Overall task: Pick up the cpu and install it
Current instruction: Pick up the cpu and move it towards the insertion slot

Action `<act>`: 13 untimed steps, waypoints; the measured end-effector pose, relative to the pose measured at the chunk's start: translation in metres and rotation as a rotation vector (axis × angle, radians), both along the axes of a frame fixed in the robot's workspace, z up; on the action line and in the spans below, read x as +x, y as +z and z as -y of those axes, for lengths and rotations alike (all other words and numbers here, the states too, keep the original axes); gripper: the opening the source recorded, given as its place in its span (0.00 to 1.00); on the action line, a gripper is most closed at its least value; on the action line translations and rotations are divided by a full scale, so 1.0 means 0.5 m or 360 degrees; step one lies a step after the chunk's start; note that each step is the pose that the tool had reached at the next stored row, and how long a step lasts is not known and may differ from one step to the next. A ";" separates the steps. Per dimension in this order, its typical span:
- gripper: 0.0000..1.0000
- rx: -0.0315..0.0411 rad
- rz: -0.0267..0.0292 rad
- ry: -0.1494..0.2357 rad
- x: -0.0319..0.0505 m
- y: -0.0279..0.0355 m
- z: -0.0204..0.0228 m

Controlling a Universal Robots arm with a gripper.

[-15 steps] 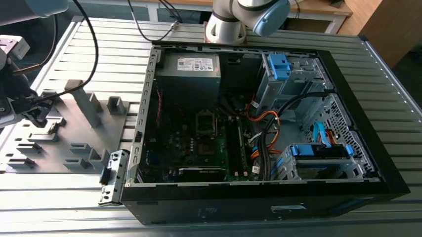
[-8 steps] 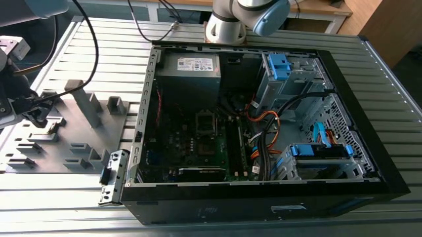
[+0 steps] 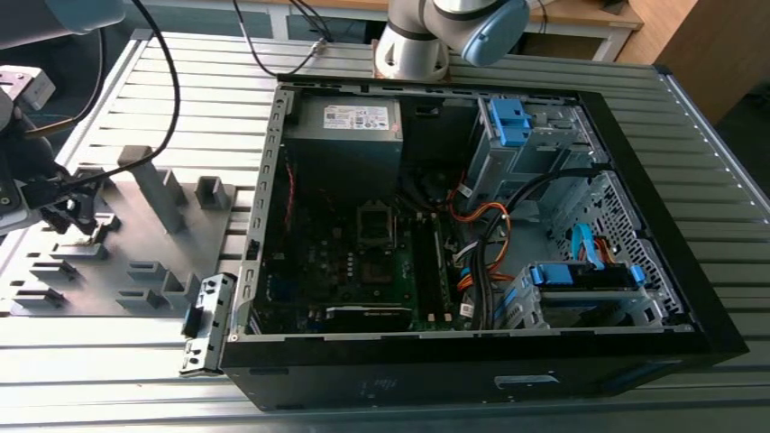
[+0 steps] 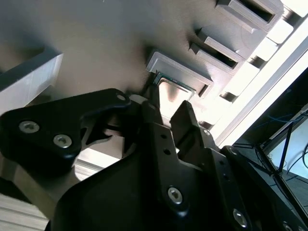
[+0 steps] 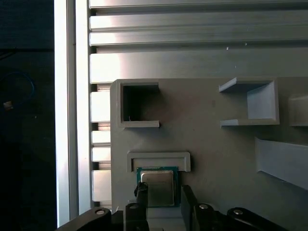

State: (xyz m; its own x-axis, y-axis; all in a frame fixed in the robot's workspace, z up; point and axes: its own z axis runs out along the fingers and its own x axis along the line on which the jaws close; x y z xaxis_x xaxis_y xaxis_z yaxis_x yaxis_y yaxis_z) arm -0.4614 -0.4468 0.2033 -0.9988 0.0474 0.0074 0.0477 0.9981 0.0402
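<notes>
Sitting in a shallow holder on the grey fixture plate [image 5: 216,144], the cpu [image 5: 158,185] lies flat, metal face up. Both wrist views show the claw [image 5: 162,195] spread, one finger on each side of the chip; can't tell if they touch it. Exterior view adds the open PC case [image 3: 481,383] on the slatted tabletop [image 3: 121,379], motherboard [image 3: 361,271] inside. Power supply sticker [image 3: 357,117]: print too small to read.

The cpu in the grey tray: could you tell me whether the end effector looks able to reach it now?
Probably yes: the end effector hangs right at the cpu, which lies bare in its tray, with nothing between them.
</notes>
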 end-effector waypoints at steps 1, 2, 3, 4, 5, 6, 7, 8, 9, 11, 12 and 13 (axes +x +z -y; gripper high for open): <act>0.41 0.0000 0.00000 0.0000 0.000 0.000 0.0000; 0.41 0.0000 0.00000 0.0000 0.000 0.000 0.0000; 0.47 0.0000 0.00000 0.0000 0.000 0.000 0.0000; 0.53 0.0000 0.00001 0.0000 0.000 0.000 0.0000; 0.53 0.0000 0.00001 0.0000 0.000 0.000 0.0000; 0.59 0.0000 0.00000 0.0000 0.000 0.000 0.0000; 0.59 0.0000 0.00000 0.0000 0.000 0.000 0.0000; 0.59 0.0000 0.00000 0.0000 0.000 0.000 0.0000; 0.59 0.0000 0.00000 0.0000 0.000 0.000 0.0000; 0.59 0.0000 0.00000 0.0000 0.000 0.000 0.0000; 0.59 0.0000 0.00000 0.0000 0.000 -0.002 0.0000; 0.59 0.0000 0.00001 0.0000 0.000 -0.003 0.0000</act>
State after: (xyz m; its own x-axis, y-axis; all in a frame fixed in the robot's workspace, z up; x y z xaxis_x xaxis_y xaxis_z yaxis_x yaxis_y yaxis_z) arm -0.4614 -0.4468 0.2017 -0.9988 0.0474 0.0074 0.0477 0.9981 0.0402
